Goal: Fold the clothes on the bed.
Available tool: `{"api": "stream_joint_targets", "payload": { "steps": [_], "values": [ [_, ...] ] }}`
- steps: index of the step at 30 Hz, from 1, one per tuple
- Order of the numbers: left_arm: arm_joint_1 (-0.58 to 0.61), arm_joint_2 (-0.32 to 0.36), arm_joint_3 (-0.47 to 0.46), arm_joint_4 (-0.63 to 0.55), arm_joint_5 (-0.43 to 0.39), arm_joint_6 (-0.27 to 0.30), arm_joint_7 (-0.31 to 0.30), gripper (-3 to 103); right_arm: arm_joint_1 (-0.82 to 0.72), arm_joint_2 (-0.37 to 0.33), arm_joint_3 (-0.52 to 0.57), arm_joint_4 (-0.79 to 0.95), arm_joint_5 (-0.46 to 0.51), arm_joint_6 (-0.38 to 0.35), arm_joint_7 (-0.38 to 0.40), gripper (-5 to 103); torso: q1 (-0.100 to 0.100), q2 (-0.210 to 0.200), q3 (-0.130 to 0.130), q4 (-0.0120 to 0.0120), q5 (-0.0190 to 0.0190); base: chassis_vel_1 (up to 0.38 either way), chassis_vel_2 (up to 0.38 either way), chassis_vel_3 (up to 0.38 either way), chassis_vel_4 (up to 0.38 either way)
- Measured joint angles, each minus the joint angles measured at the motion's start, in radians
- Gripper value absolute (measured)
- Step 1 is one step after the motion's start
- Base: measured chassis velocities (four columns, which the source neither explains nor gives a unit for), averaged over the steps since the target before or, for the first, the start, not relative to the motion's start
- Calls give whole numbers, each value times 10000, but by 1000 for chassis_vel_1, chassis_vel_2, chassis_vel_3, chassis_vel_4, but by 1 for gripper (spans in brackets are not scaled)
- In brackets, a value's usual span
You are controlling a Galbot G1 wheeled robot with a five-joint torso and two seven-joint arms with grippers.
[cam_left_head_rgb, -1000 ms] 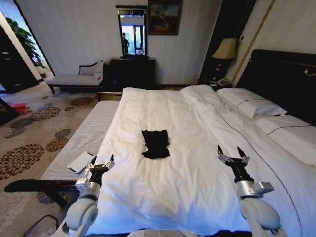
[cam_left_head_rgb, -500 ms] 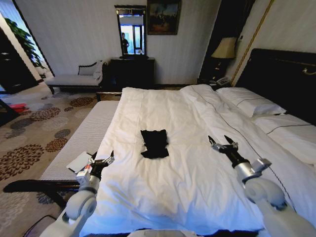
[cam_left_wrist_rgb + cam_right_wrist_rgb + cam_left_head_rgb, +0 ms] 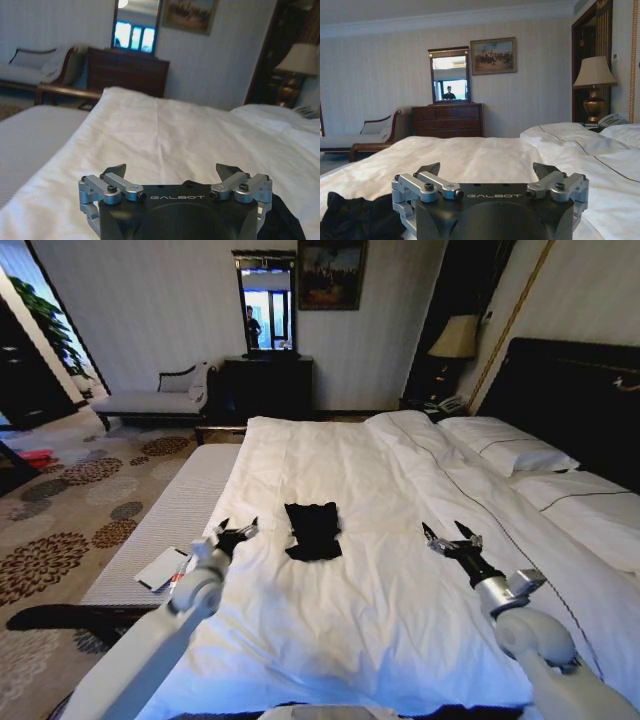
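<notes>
The clothes [image 3: 313, 531], a small black garment lying folded and compact, rest in the middle of the bed's white duvet [image 3: 380, 600]. My left gripper [image 3: 236, 531] hovers open over the duvet just to the left of the garment, a short gap away. On the right, my right gripper [image 3: 451, 535] hangs open above the duvet, farther from the garment. In the left wrist view my left gripper [image 3: 171, 171] is open, and a black edge of the clothes [image 3: 282, 225] peeks beside it. In the right wrist view my right gripper [image 3: 487, 169] is open, with the clothes [image 3: 357, 217] low at one side.
A grey upholstered bench [image 3: 165, 525] runs along the bed's left side with a white flat item [image 3: 163, 567] on it. Pillows [image 3: 510, 450] and the dark headboard [image 3: 575, 405] lie right. A chaise [image 3: 150, 395], dresser [image 3: 265, 385] with mirror and a lamp [image 3: 457, 340] line the far wall.
My left arm has reached forward and inward, bringing its gripper from the bed's near left edge up beside the garment. The right gripper has held its place since half a second ago.
</notes>
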State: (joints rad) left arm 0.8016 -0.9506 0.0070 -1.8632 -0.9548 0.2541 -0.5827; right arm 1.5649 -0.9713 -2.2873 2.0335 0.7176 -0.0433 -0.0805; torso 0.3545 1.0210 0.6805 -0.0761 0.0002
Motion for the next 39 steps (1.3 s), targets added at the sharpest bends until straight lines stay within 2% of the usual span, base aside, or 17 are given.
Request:
{"api": "stream_joint_targets", "payload": {
  "steps": [1,2,5,6,9,15,23,24,27,39],
  "values": [
    [-349,-159,230,219,-166,133,-311,100,-27,-26,0,-2,-37,8,-7,100,0,0,0,0,1,0,0,0,0],
    [-349,-159,230,219,-166,133,-311,100,-27,-26,0,-2,-37,8,-7,100,0,0,0,0,1,0,0,0,0],
    [-1212,-785,746,1138,-603,519,-1232,100,-137,-110,55,-7,-102,60,-51,100,0,0,0,9,-1,0,0,0,0],
    [-1212,-785,746,1138,-603,519,-1232,100,-137,-110,55,-7,-102,60,-51,100,0,0,0,9,-1,0,0,0,0],
    [-1650,-1298,1008,1818,-978,794,-1728,100,-241,-158,126,-57,-132,124,-123,100,0,0,0,9,-1,0,0,0,0],
    [-2126,-2108,1298,2826,-972,780,-1726,99,-290,-207,158,-120,-145,193,-187,100,0,0,-2,6,1,0,0,0,0],
    [-2721,-3958,1261,4574,-656,374,-1520,96,-423,-315,285,-187,-165,282,-262,100,0,0,-2,5,1,0,0,0,0],
    [-2721,-3958,1261,4574,-656,374,-1520,96,-423,-315,285,-187,-165,282,-262,100,0,0,-2,5,1,0,0,0,0],
    [-2899,-4517,1107,5277,-361,299,-1470,94,-504,-370,381,-202,-162,314,-283,100,-1,-1,-2,4,1,0,0,0,0],
    [-3420,-4970,516,6431,-311,298,-1616,93,-607,-370,528,-151,-119,367,-310,100,-2,0,-1,7,0,0,0,0,0]
  ]
}}
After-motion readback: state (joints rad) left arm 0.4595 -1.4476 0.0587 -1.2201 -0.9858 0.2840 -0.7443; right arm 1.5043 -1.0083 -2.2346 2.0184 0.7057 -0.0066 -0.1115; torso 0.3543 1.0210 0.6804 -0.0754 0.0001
